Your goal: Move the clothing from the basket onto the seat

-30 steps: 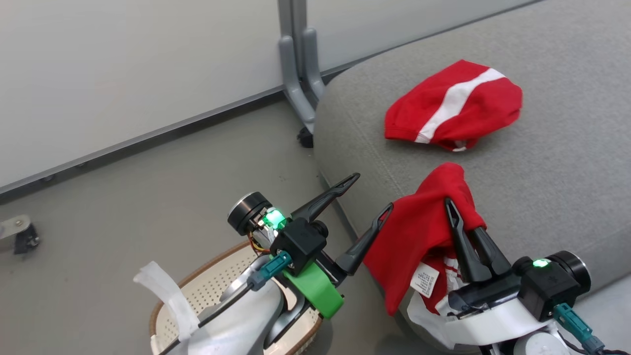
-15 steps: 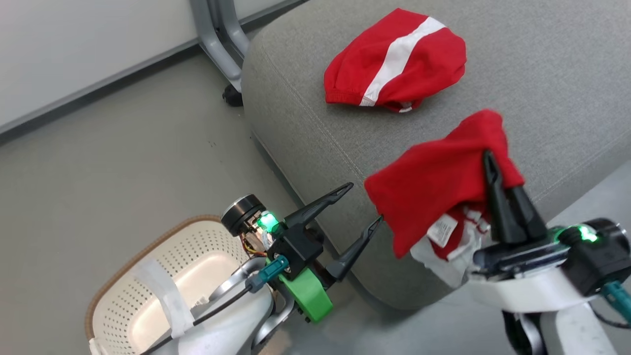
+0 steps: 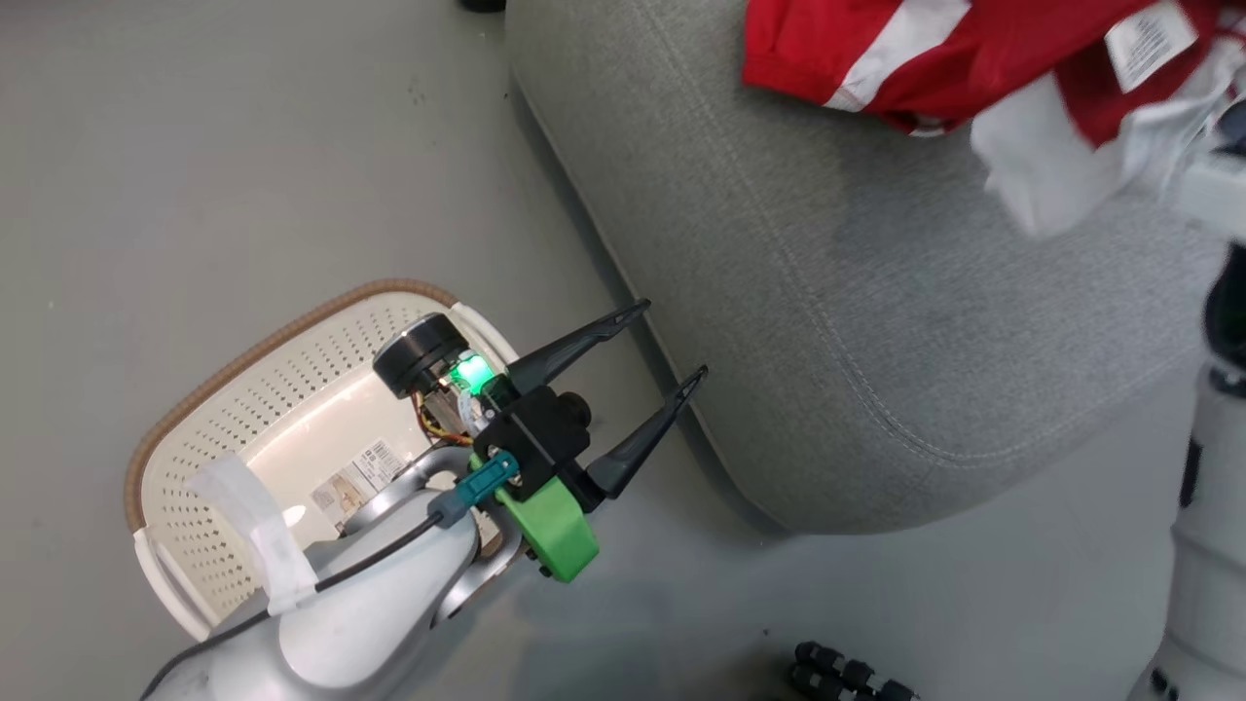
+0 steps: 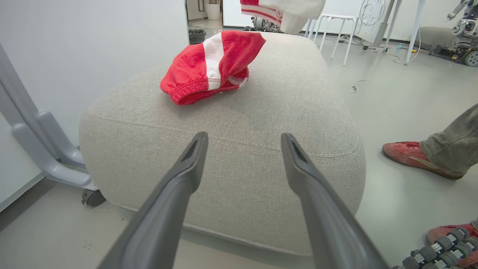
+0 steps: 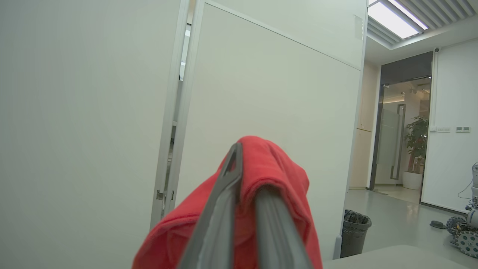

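One piece of red clothing (image 3: 827,44) with a white stripe lies on the grey seat (image 3: 876,321), also seen as clothing (image 4: 209,67) on the seat (image 4: 242,157). My right gripper (image 5: 248,168) is shut on a second red garment (image 5: 283,175), which drapes over its fingers. That garment (image 3: 1139,39) hangs above the seat, label and white lining showing. The cream basket (image 3: 243,341) stands on the floor left of the seat; a sticker shows inside. My left gripper (image 3: 675,339) is open and holds nothing, between the basket and the seat's corner, fingers (image 4: 186,168) pointing at the seat's side.
A person's red shoe (image 4: 410,157) and trouser leg are on the floor right of the seat. A grey partition foot with a caster (image 4: 44,157) stands at its left. A black ribbed part (image 3: 847,677) lies on the floor near me. A bin (image 5: 354,231) stands beyond.
The head camera has tilted down, shifting the whole picture. My right gripper has carried the held garment higher and farther over the seat. The left gripper stays open beside the basket.
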{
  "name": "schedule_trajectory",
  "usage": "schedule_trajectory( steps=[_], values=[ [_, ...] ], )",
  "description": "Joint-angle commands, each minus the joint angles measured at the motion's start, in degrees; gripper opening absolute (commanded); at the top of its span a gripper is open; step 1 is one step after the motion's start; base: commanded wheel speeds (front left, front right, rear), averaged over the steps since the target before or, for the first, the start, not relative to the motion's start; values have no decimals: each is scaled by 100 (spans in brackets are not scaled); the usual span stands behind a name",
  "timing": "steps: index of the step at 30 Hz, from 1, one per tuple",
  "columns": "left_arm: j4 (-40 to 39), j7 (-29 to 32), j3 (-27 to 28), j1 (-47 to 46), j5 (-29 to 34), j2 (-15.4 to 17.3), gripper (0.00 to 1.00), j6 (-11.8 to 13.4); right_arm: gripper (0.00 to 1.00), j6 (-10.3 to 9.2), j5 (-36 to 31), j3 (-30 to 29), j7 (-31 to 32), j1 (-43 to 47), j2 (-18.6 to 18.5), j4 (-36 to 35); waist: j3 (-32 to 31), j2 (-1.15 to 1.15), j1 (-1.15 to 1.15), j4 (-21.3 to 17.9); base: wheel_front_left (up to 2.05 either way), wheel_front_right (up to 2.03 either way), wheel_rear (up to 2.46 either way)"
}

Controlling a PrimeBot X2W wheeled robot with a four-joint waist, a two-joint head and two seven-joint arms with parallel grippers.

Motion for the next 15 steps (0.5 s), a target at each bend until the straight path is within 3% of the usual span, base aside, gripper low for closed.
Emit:
schedule_trajectory(
  steps=[1,6,10,15],
  values=[
    [-39,-6,32,-147,33,91,100,13,0,-8,38,-115,-17,-310,-127,82,885,0,-1,707,0,0,0],
    [-127,-23,65,-243,94,258,100,21,0,-8,176,-525,-17,-1183,-521,417,1327,0,-1,947,0,0,0],
    [-184,-46,80,-299,100,298,100,32,0,-9,29,-836,-17,-1347,-755,914,1563,0,-1,1062,0,0,0],
    [-238,-53,88,-378,122,339,100,32,0,-9,-294,-1453,-17,-1054,-627,1857,1745,0,-1,1146,0,0,0]
  ],
)
